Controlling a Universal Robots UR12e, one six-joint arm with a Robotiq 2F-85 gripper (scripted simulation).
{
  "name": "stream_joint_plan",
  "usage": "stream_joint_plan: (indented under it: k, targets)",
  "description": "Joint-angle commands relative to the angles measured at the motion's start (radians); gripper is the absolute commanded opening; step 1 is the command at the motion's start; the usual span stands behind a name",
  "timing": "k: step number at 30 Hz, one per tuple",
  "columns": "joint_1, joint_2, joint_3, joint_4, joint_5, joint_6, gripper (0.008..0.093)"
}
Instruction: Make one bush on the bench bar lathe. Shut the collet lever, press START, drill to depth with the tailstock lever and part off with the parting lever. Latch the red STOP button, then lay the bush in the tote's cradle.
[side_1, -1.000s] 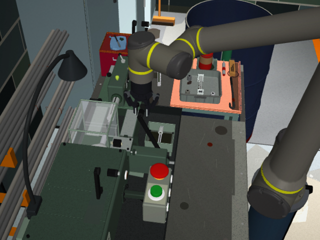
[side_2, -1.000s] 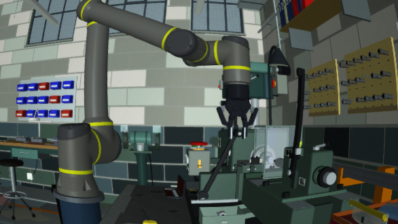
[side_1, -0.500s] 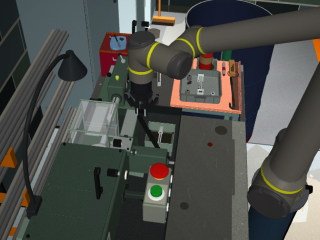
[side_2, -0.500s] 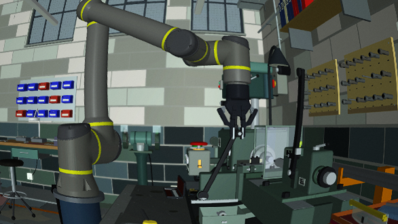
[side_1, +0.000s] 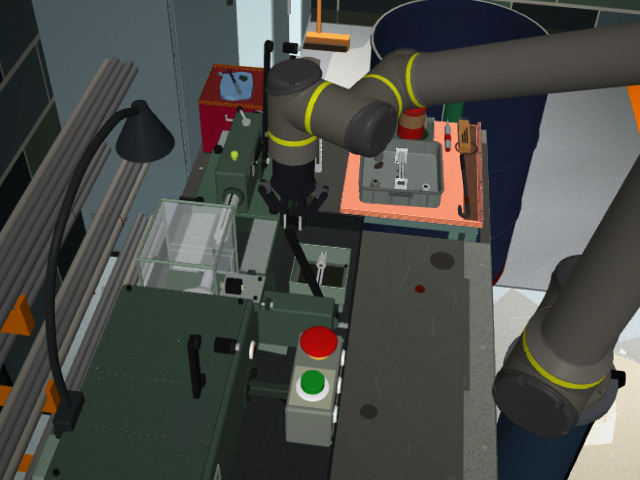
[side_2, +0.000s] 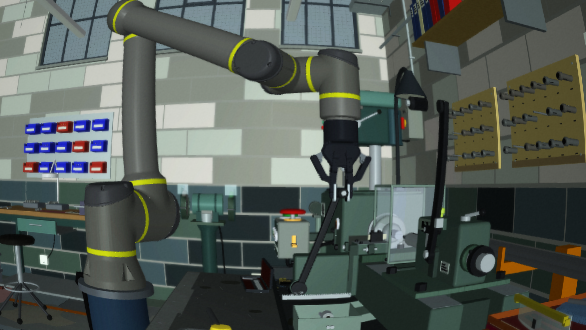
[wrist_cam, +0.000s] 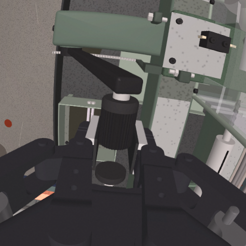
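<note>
On the green bench lathe, a long black lever (side_1: 304, 261) rises at a slant from the carriage beside the clear chuck guard (side_1: 187, 243). Its ribbed black knob (wrist_cam: 117, 125) is held in my closed gripper (side_1: 292, 221) (side_2: 341, 190) (wrist_cam: 116, 140), high above the bed. The control box carries the red STOP button (side_1: 319, 341) and the green START button (side_1: 312, 383). A second black lever (side_2: 439, 180) stands tall by the tailstock. The grey tote (side_1: 401, 174) sits on an orange mat at the far end of the bench. I cannot see the bush.
The chuck guard stands close to the left of my gripper. A black lamp (side_1: 143, 133) arches over the headstock. An open chute (side_1: 320, 268) sits under the lever. The grey bench top (side_1: 413, 336) lies to the right. A hook tool (side_1: 465, 175) lies beside the tote.
</note>
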Motion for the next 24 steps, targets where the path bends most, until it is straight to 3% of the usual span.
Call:
stream_joint_plan:
  k: [1, 24]
  targets:
    - [-0.001, -0.004, 0.001, 0.003, -0.001, -0.001, 0.008]
    - [-0.033, -0.083, 0.043, 0.04, -0.001, -0.033, 0.008]
